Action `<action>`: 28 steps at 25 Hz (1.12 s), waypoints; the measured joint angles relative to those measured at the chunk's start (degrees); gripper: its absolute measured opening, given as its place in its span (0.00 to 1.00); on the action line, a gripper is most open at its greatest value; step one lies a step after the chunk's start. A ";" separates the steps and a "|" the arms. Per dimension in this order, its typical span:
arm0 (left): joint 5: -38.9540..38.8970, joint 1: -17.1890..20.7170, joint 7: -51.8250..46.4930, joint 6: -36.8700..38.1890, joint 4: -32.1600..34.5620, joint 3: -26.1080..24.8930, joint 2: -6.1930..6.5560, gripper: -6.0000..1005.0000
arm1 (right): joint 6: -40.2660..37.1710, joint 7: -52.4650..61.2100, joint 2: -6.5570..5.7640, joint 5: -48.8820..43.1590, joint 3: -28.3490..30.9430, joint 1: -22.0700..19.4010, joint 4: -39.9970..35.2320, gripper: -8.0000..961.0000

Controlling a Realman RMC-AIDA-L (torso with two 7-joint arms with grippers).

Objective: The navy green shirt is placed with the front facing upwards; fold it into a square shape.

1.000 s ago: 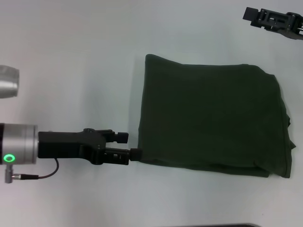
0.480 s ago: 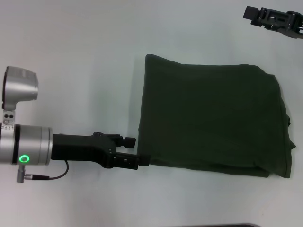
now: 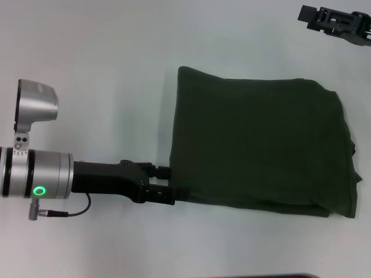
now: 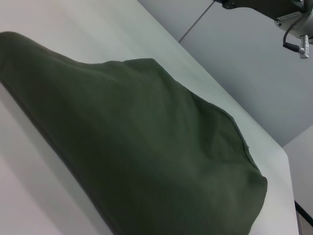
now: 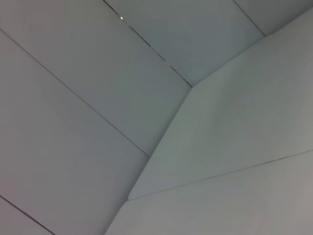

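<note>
The navy green shirt (image 3: 261,147) lies folded into a rough rectangle on the white table (image 3: 104,69), with plain dark fabric facing up. My left gripper (image 3: 170,184) comes in low from the left and is at the shirt's near-left corner. Its fingers are open, one above and one below the folded edge. In the left wrist view the shirt (image 4: 146,142) fills most of the picture as a dark mound. My right gripper (image 3: 308,15) is parked at the far right corner, away from the shirt.
The folded layers bunch slightly along the shirt's right edge (image 3: 351,174). White table surface surrounds the shirt to the left and far side. A dark strip (image 3: 272,276) runs along the table's near edge. The right wrist view shows only grey panels.
My left arm has moved right along the table until its fingers reached the shirt's near-left corner. The shirt and the right arm have not moved.
</note>
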 joint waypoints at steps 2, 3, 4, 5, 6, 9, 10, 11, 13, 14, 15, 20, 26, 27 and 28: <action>-0.03 -0.12 0.07 -0.10 -0.06 0.01 -0.01 0.92 | -0.01 0.03 -0.03 0.05 0.00 0.01 0.00 0.82; -0.04 -0.19 0.11 -0.13 -0.10 0.02 -0.02 0.92 | -0.01 0.05 -0.04 0.06 0.00 0.01 0.00 0.82; -0.05 -0.27 0.15 -0.16 -0.11 0.03 -0.02 0.92 | -0.01 0.06 -0.04 0.08 0.00 0.03 0.00 0.82; -0.06 -0.33 0.15 -0.19 -0.14 0.04 -0.04 0.92 | -0.01 0.06 -0.05 0.08 0.00 0.06 0.00 0.82; -0.07 -0.40 0.15 -0.25 -0.16 0.04 -0.07 0.92 | -0.01 0.06 -0.05 0.09 0.00 0.09 0.00 0.82; -0.10 -0.54 0.12 -0.40 -0.17 -0.09 -0.13 0.92 | -0.01 0.07 -0.06 0.09 0.00 0.11 0.00 0.82; -0.11 -0.54 0.12 -0.44 -0.17 -0.13 -0.13 0.91 | 0.00 0.09 -0.06 0.09 0.00 0.14 0.00 0.82; -0.12 -0.54 0.08 -0.57 -0.17 -0.16 -0.13 0.91 | 0.00 0.09 -0.06 0.09 0.00 0.14 0.00 0.82; -0.14 -0.54 -0.01 -0.87 -0.17 -0.18 -0.12 0.91 | 0.10 0.13 -0.06 0.06 0.00 0.18 0.00 0.82; -0.15 -0.54 -0.08 -1.00 -0.17 -0.19 -0.12 0.91 | 0.18 0.15 -0.06 -0.01 0.00 0.21 0.00 0.82; -0.15 -0.54 -0.14 -1.08 -0.17 -0.18 -0.11 0.91 | 0.20 0.15 -0.06 -0.08 0.00 0.22 0.00 0.82; -0.15 -0.54 -0.19 -1.29 -0.69 -0.07 -0.11 0.91 | 0.09 0.18 -0.06 0.00 0.00 0.21 0.00 0.81; -0.14 -0.53 -0.22 -1.29 -0.87 -0.03 -0.11 0.91 | 0.00 0.18 -0.06 0.08 0.00 0.29 0.00 0.81; -0.14 -0.50 -0.22 -1.29 -0.87 -0.04 -0.11 0.91 | -0.01 0.18 -0.06 0.08 0.00 0.29 0.00 0.81; -0.14 -0.46 -0.23 -1.29 -0.87 -0.04 -0.11 0.91 | -0.01 0.18 -0.06 0.09 0.00 0.29 0.00 0.81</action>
